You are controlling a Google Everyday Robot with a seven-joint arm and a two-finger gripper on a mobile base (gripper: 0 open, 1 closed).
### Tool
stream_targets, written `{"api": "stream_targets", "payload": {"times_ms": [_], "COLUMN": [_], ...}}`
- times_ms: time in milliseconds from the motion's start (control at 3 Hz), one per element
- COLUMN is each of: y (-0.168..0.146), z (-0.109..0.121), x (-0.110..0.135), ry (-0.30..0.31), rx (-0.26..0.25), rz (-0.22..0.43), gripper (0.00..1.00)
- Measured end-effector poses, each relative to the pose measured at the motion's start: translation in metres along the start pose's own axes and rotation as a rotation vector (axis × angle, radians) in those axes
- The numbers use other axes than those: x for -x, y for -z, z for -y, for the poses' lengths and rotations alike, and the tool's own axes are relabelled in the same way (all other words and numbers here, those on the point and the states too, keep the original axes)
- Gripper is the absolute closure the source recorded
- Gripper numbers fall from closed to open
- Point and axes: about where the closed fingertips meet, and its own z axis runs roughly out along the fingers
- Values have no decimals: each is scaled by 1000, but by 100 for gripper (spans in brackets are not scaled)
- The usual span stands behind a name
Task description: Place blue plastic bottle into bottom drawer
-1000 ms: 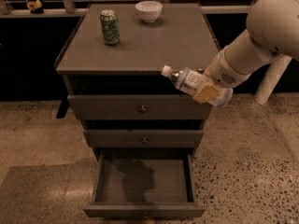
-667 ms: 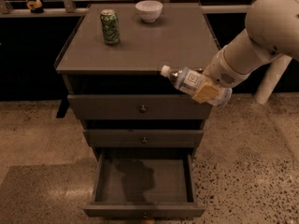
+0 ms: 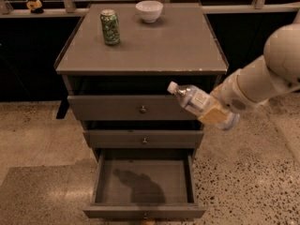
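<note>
The tool (image 3: pixel 214 115) grips one blue plastic bottle (image 3: pixel 191 98) near three drawers (image 3: pixel 144 138), bottom drawer (image 3: pixel 145 212) open; one can (image 3: pixel 110 27), one bowl (image 3: pixel 149 11).

worktop (image 3: pixel 164 46): matt grey, smooth
bottom drawer (image 3: pixel 145 213): same matt grey
blue plastic bottle (image 3: pixel 193 99): clear glossy plastic, white cap
gripper (image 3: pixel 213 114): below worktop's right front corner, clamped on bottle; tan jaws, maybe rubber
can (image 3: pixel 110 27): glossy metal
floor (image 3: pixel 243 172): speckled, polished
</note>
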Motion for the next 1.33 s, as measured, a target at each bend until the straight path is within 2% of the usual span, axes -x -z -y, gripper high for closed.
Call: {"api": "stream_targets", "payload": {"times_ms": [333,667,1000,1333], "y": [-8,-17,-16,-39], "z": [-29,-45,-46,-54], "x": [-64,-141,-140,-140], "ry": [-140,-306,-303,-272], "rx": [39,103,106,184], "rz": [-68,-161,-160,-133], "gripper": [100,100,100,100]}}
